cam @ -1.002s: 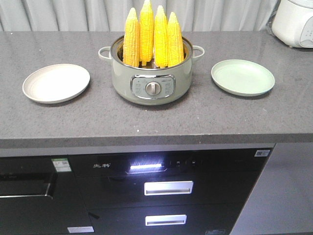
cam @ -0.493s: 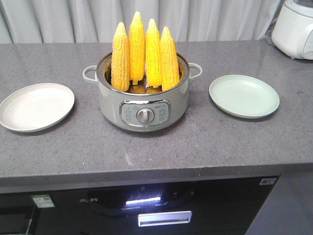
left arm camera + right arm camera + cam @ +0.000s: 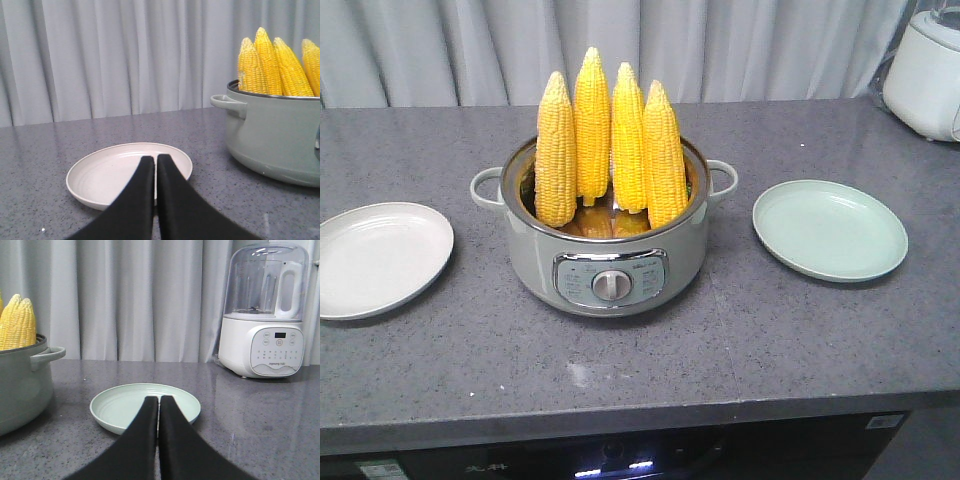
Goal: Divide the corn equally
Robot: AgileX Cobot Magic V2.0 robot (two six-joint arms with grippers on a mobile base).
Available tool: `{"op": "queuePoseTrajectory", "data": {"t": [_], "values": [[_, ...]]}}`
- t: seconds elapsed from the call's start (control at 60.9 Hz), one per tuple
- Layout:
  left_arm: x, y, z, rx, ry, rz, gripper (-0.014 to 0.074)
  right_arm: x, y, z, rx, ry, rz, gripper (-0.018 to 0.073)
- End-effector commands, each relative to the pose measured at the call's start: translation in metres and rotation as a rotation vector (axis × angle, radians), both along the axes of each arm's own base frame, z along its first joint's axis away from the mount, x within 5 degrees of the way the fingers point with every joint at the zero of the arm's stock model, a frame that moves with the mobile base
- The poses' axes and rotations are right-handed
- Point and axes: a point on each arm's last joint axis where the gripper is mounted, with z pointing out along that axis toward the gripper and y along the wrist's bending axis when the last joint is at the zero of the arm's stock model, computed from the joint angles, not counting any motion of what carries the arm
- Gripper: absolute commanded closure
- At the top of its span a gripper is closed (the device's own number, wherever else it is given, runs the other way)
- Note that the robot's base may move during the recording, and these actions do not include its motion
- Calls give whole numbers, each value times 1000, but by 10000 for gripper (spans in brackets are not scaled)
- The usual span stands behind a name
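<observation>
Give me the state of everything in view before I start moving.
pot, uncovered, no lid in view.
corn, four cobs standing upright in the pot.
white plate, no corn yet.
green plate, no corn yet.
left claw, shut, holding nothing.
right claw, shut, holding nothing.

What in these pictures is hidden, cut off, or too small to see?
1. Front view: lower ends of the corn, hidden by the wall of the pot.
2. Front view: the white plate, cut off by the left edge.
3. Front view: the panel labels, too small to read.
4. Right wrist view: the green plate, near rim covered by the right gripper.
</observation>
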Motion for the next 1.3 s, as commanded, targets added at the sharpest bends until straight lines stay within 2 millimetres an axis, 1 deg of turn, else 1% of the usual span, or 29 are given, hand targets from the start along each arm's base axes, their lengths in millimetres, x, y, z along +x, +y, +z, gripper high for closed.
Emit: {"op": "queuePoseTrajectory", "data": {"t": [0.0, 1.282], "values": [[-2, -1, 3, -16, -75, -16, 603, -1, 0, 3, -15, -69, 2, 569], [-2, -1, 3, -16, -75, -16, 603, -1, 0, 3, -15, -69, 2, 569]]}}
